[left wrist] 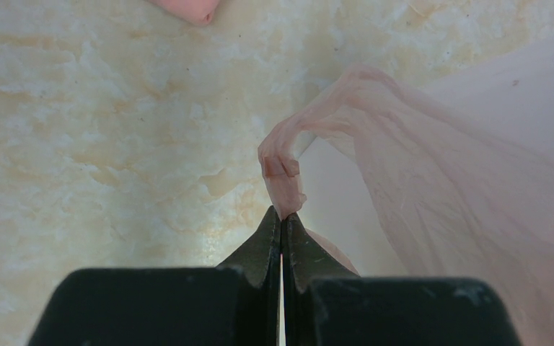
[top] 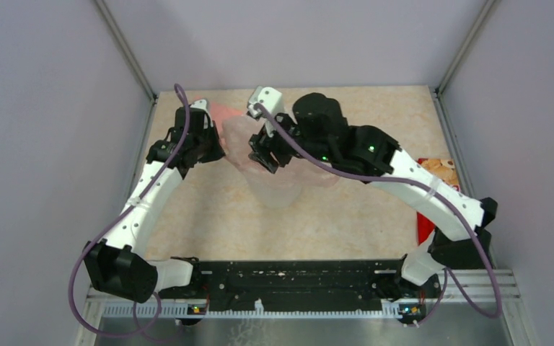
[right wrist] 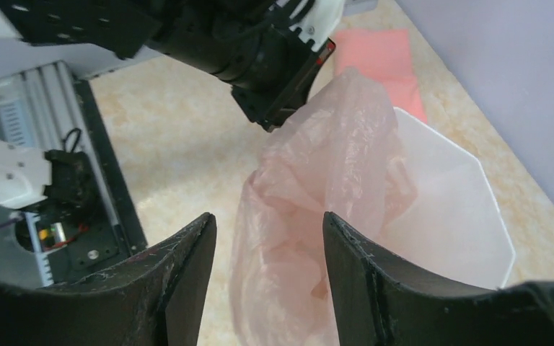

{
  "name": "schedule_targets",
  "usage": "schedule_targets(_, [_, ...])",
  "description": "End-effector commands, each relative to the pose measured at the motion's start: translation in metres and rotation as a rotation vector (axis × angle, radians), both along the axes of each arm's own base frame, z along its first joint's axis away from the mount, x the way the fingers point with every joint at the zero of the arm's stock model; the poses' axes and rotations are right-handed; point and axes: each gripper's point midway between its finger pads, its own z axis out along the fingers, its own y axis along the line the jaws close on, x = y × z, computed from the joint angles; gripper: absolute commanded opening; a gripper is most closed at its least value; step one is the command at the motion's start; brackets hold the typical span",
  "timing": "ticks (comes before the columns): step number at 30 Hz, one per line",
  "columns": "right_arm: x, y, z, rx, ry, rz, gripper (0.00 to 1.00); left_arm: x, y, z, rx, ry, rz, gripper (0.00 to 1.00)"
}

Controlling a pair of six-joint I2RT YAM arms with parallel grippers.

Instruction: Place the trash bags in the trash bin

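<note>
I saw the left end effector (left wrist: pixel 282 216) clamped on a twisted edge of the trash bag (left wrist: pixel 433 180). The right end effector (right wrist: pixel 267 220) stood apart. The bag lay draped over the trash bin (right wrist: pixel 469 166) rim.

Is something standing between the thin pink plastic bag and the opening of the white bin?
Nothing visible does. The thin translucent pink plastic bag drapes over one side of the white faceted plastic bin, whose inside looks bare. The left tool pinches a bag corner.
</note>
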Motion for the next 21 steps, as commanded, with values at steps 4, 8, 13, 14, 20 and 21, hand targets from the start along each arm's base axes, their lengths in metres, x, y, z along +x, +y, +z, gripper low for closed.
schedule_targets(4, [0.045, 0.01, -0.038, -0.199, -0.084, -0.106, 0.5, 0.01, -0.002, 0.032, -0.023, -0.104, -0.011, 0.0])
schedule_targets(8, [0.065, 0.003, -0.037, -0.21, -0.108, -0.182, 0.46, 0.012, -0.003, 0.035, -0.023, -0.111, -0.011, 0.0])
schedule_targets(13, [0.079, -0.001, -0.041, -0.214, -0.116, -0.229, 0.28, 0.014, -0.003, 0.035, -0.024, -0.111, -0.013, 0.0])
schedule_targets(14, [0.082, -0.001, -0.042, -0.218, -0.116, -0.238, 0.27, 0.014, -0.003, 0.035, -0.025, -0.111, -0.011, 0.0])
schedule_targets(20, [0.074, -0.001, -0.036, -0.179, -0.11, -0.209, 0.32, 0.016, -0.004, 0.035, -0.027, -0.112, -0.011, 0.0])
schedule_targets(21, [0.074, -0.001, -0.033, -0.169, -0.113, -0.211, 0.32, 0.016, -0.004, 0.034, -0.026, -0.11, -0.01, 0.0])
